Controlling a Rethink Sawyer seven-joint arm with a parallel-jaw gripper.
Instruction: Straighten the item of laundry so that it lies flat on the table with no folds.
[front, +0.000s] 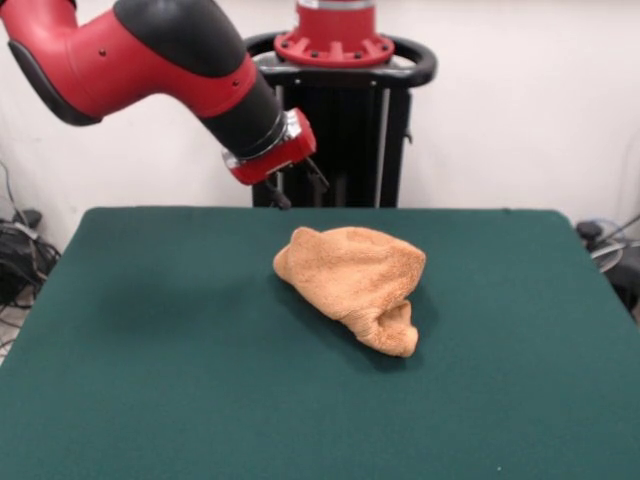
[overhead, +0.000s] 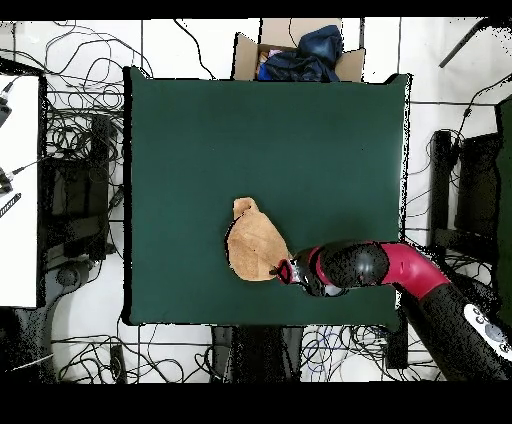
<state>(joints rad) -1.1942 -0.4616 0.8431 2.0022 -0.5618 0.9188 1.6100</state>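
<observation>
Crumpled orange-tan terry towel (front: 352, 283) lying bunched on dark green felt bench (front: 150, 380); front view showing hand (front: 297, 187) hovering clear, overhead (overhead: 283, 270) suggesting overlap; hand's opening indiscernible.

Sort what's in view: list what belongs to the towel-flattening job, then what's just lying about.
Belongs to the job:
- towel, bunched and folded
- green table
- gripper, raised above the table beside the towel's far edge

Just lying about:
- cardboard box holding dark blue cloth, beyond the table
- cables on the floor
</observation>
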